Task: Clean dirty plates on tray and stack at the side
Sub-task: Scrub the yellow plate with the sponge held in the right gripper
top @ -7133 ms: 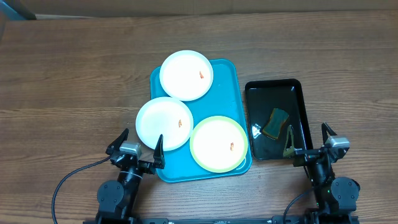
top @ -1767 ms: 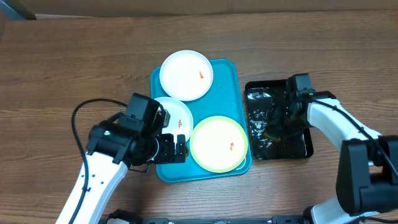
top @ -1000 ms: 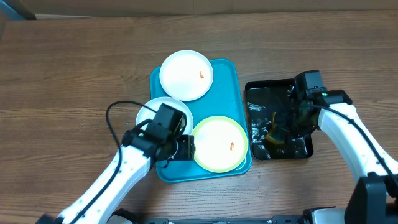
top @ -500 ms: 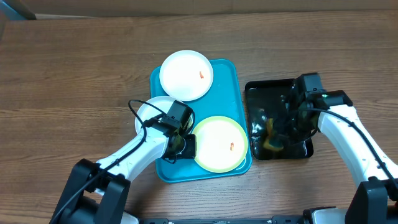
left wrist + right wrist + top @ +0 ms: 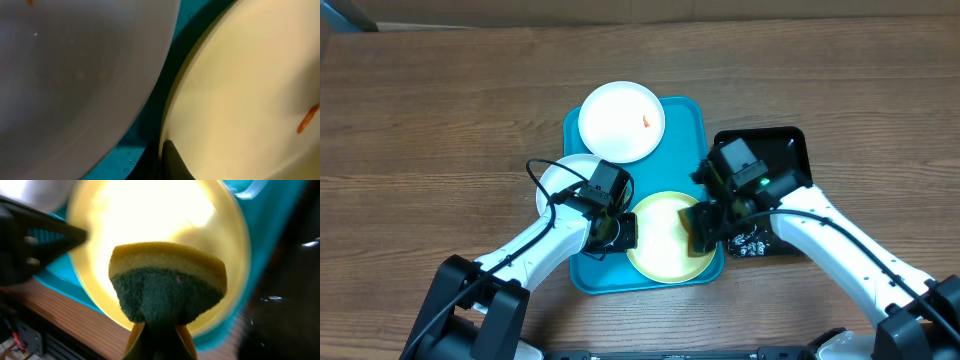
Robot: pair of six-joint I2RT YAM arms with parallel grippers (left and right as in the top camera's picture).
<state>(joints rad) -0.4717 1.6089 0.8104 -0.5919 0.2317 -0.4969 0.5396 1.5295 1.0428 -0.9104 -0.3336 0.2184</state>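
Three plates lie on the turquoise tray (image 5: 685,125): a white one (image 5: 620,120) at the back, a white one (image 5: 558,180) at the left, and a yellow-green rimmed one (image 5: 660,240) at the front. My left gripper (image 5: 620,232) is shut on the rimmed plate's left edge; its dark finger (image 5: 172,162) lies over that rim (image 5: 167,115). An orange smear (image 5: 306,118) marks this plate. My right gripper (image 5: 702,228) is shut on a yellow-and-green sponge (image 5: 167,280), held just over the rimmed plate's (image 5: 150,215) right side.
A glossy black tray (image 5: 775,150) with water in it stands right of the turquoise tray, partly under my right arm. The turquoise tray's front edge (image 5: 50,310) runs close below the rimmed plate. Bare wood lies to the left and at the back.
My right arm has swung left from the black tray, carrying the sponge over the rimmed plate. My left gripper has closed on that plate's left rim.
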